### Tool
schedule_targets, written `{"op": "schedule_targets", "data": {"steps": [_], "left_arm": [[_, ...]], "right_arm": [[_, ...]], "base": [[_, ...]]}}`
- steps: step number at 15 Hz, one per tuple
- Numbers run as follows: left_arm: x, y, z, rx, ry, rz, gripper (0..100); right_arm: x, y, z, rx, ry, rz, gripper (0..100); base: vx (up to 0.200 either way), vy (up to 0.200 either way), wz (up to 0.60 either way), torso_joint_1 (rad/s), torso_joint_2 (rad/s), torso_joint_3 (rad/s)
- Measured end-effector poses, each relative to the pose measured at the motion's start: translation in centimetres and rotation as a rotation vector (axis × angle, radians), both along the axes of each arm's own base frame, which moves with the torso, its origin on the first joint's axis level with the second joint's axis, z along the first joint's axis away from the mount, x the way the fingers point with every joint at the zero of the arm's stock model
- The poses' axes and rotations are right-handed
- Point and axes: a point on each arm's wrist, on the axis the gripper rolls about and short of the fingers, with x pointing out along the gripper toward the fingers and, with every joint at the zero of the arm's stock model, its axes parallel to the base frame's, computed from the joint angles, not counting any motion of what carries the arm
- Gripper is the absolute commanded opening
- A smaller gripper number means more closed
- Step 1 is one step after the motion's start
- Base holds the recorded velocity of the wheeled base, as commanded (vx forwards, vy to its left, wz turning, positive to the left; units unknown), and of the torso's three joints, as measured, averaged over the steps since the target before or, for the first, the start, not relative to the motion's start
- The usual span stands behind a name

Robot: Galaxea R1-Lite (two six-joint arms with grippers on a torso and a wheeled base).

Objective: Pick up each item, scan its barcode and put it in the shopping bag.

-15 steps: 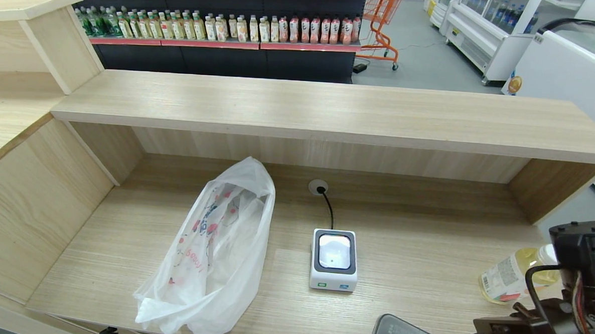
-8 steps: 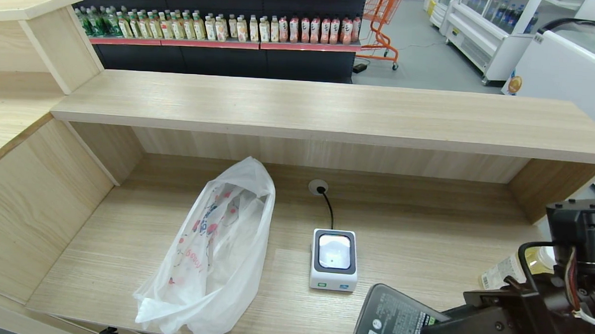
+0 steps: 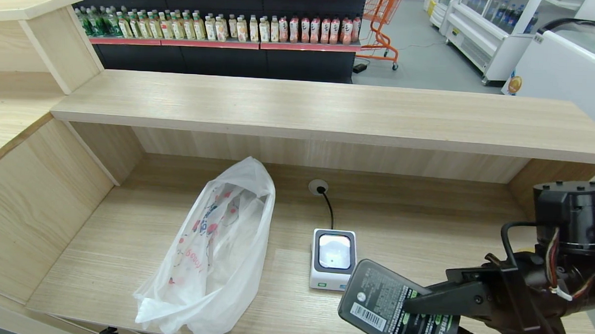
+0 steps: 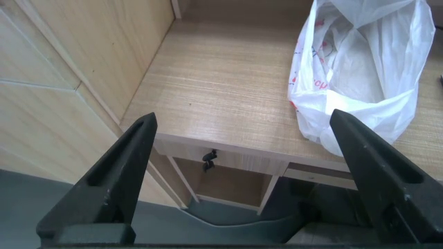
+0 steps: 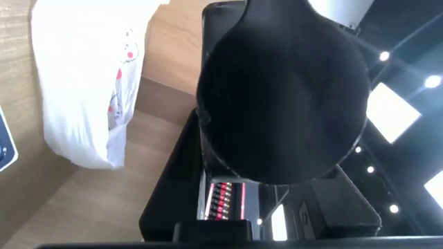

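Right arm at near right, forearm stretched leftward, black wrist joint upright above it. Right gripper (image 3: 414,308) points left, dark fingers (image 3: 445,298) clamped on top and bottom of dark pack (image 3: 379,301), pack held tilted in air. Left gripper (image 4: 239,183) at near left, aimed down over near counter (image 4: 221,90) edge, two dark fingers (image 4: 111,187) spread wide, nothing between them.

Up comes the right gripper (image 3: 424,313) with the dark package (image 3: 372,296) — it rises from the bottom edge and slides left toward the scanner (image 3: 334,256) — barcode label now showing, its corner overlapping the scanner's near right corner.
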Motion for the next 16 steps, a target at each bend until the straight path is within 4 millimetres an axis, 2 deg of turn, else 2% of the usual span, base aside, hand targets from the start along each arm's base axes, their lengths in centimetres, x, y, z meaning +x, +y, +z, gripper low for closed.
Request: {"op": "schedule_targets", "data": {"steps": [3,5,7,10,12,13,16], "left_arm": [[0.0,0.0,0.0,0.0,0.0,0.0,100],[0.0,0.0,0.0,0.0,0.0,0.0,100],[0.0,0.0,0.0,0.0,0.0,0.0,100],[0.0,0.0,0.0,0.0,0.0,0.0,100],[0.0,0.0,0.0,0.0,0.0,0.0,100],[0.0,0.0,0.0,0.0,0.0,0.0,100],[0.0,0.0,0.0,0.0,0.0,0.0,100]], "right_arm": [[0.0,0.1,0.0,-0.001,0.015,0.003,0],[-0.2,-0.1,0.4,0.0,0.129,-0.028,0],[-0.4,-1.1,1.9,0.015,0.386,-0.138,0],[-0.6,-4.4,4.0,0.124,0.78,-0.422,0],[-1.4,-7.4,4.4,0.255,1.044,-0.598,0],[-1.7,-8.2,4.4,0.315,1.178,-0.649,0],[-2.0,-9.0,4.6,0.509,1.683,-0.728,0]], "base": [[0.0,0.0,0.0,0.0,0.0,0.0],[0.0,0.0,0.0,0.0,0.0,0.0],[0.0,0.0,0.0,0.0,0.0,0.0],[0.0,0.0,0.0,0.0,0.0,0.0],[0.0,0.0,0.0,0.0,0.0,0.0],[0.0,0.0,0.0,0.0,0.0,0.0],[0.0,0.0,0.0,0.0,0.0,0.0]]}}
